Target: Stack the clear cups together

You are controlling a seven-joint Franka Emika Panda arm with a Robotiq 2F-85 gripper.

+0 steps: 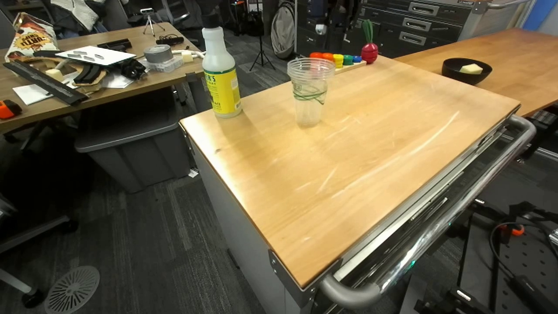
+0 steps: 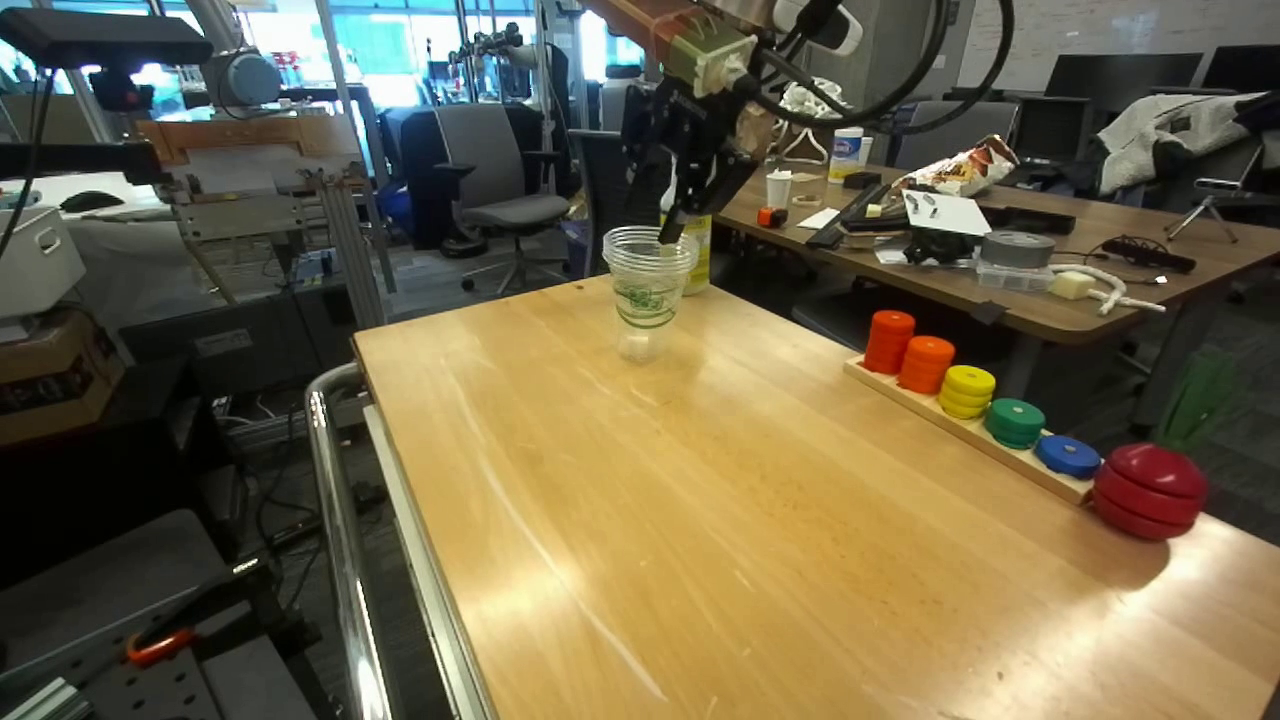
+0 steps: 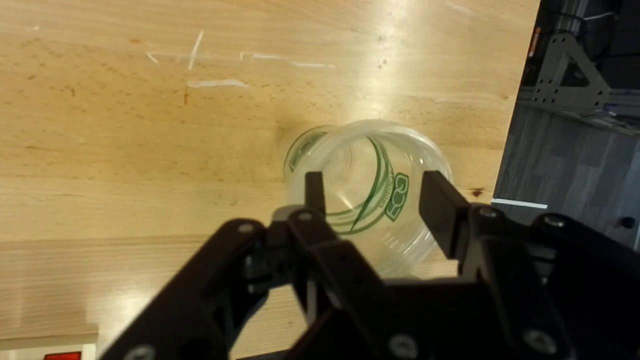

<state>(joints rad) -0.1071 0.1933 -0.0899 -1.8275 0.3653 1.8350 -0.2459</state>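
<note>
Clear plastic cups [image 3: 372,185] in one upright stack beneath the spread end effector [image 3: 372,196]

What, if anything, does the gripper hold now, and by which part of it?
Nothing is held: the gripper is open at the top of the nested clear cups.

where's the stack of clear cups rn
In an exterior view, the stack of clear cups stands upright on the wooden tabletop, to the right of the yellow-labelled bottle.
</note>
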